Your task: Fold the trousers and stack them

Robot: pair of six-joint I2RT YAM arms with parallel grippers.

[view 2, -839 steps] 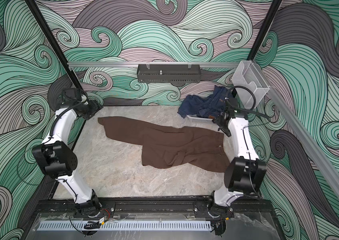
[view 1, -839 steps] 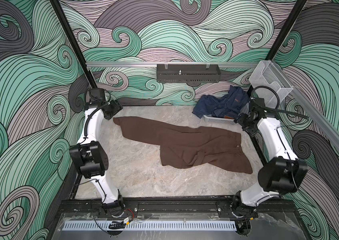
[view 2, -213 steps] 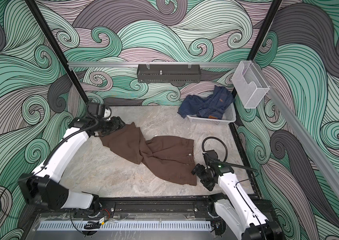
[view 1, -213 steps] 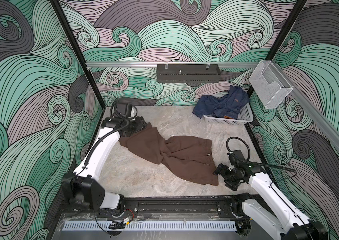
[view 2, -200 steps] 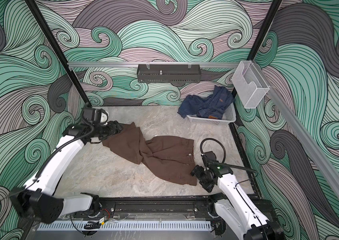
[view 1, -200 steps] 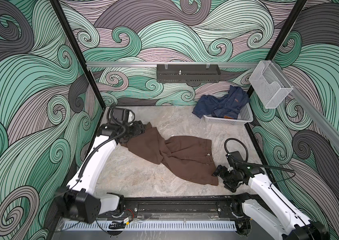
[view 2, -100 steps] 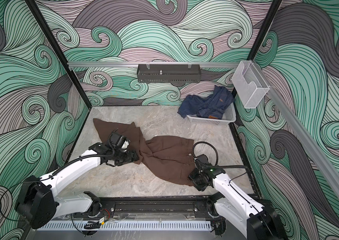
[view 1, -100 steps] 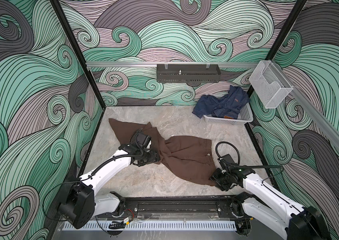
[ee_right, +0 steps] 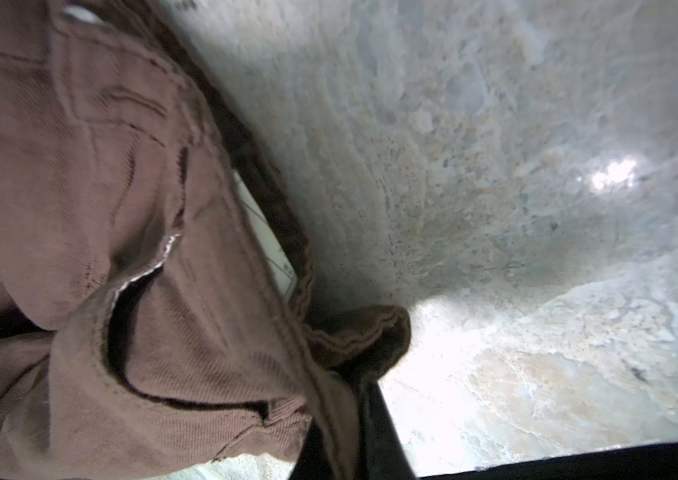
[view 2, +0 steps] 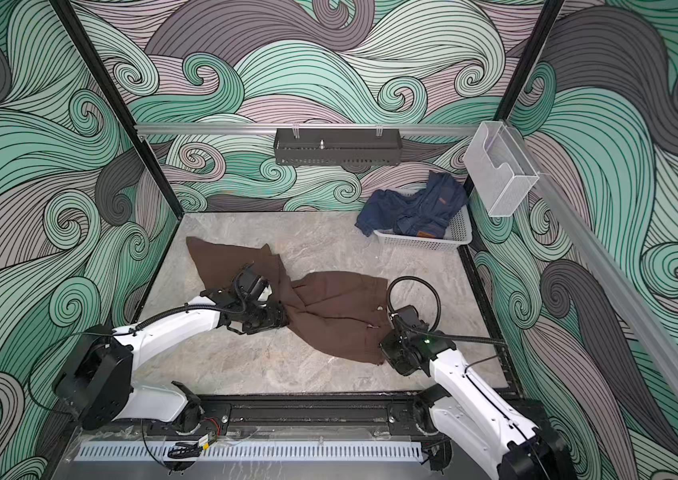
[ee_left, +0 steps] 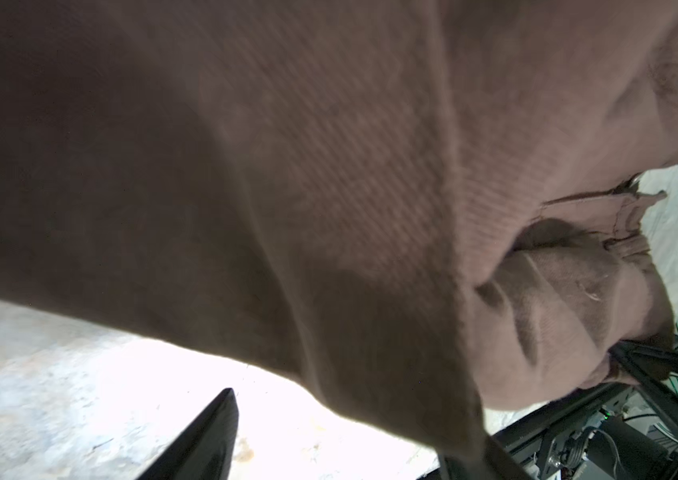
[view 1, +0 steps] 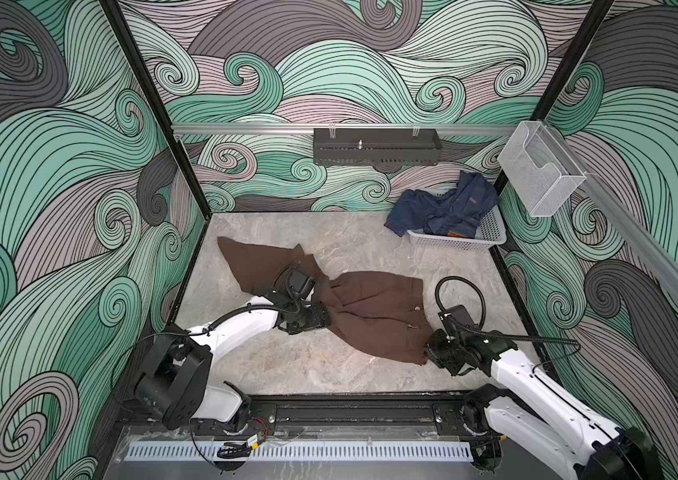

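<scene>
Trousers [view 1: 374,316], one pair, dark brown: crumpled across the middle of the worktop [view 1: 320,374] in both top views. One end lies spread flat toward the back left corner. The waist end points to the front right, and the stretch between is bunched and twisted

My right arm [view 1: 512,370]: low at the front right. Its jaws are clamped on the waist corner of the trousers. In the right wrist view the band is gathered against my dark finger [ee_right: 383,432], with a white label [ee_right: 271,237] inside the band and a pocket mouth gaping beside it

My left arm [view 1: 241,328]: reaches to the bunched middle. Its jaws stand wide and are not closed on the cloth. In the left wrist view one finger [ee_left: 204,440] sits over bare worktop, and the cloth covers the other side

White basket [view 1: 453,242]: back right corner, blue denim clothes [view 1: 445,208] heaped in it and hanging over its rim
</scene>
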